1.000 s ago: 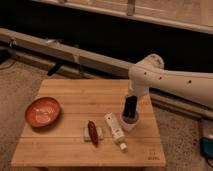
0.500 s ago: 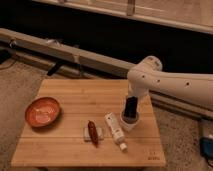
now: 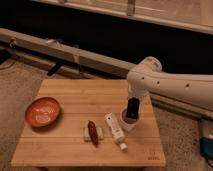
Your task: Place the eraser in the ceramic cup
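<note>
The small white ceramic cup (image 3: 128,125) stands on the right part of the wooden table (image 3: 70,150). My gripper is a dark shape at the end of the white arm (image 3: 165,85). It reaches down into the mouth of the cup and covers most of its opening. I cannot make out the eraser as a separate thing.
A white tube (image 3: 115,131) lies just left of the cup. A dark red oblong object (image 3: 93,132) lies on a small pale pad further left. An orange-red bowl (image 3: 43,111) sits at the table's left side. The floor surrounds the table, and a dark wall with a rail runs behind it.
</note>
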`<state>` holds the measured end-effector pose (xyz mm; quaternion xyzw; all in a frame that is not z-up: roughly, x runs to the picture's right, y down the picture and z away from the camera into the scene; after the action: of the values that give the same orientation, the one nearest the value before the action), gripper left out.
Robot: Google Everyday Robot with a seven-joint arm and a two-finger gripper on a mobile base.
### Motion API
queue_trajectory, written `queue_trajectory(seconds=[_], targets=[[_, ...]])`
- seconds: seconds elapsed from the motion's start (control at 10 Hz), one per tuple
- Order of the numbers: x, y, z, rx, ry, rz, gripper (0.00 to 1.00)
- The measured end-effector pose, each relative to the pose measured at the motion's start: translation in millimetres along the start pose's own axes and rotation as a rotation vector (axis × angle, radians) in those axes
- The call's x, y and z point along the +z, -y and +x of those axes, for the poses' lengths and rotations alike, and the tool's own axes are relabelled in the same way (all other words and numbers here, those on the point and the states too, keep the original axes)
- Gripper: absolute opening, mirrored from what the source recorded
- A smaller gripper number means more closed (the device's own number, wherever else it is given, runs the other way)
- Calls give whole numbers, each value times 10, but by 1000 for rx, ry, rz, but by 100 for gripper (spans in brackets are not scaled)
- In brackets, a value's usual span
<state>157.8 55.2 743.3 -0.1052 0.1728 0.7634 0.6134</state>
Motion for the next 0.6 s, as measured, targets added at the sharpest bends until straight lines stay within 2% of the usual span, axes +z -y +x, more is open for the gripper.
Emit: queue_trajectory(seconds=[0.6], targets=[[-26,-32,23,-1,2,-9,80]])
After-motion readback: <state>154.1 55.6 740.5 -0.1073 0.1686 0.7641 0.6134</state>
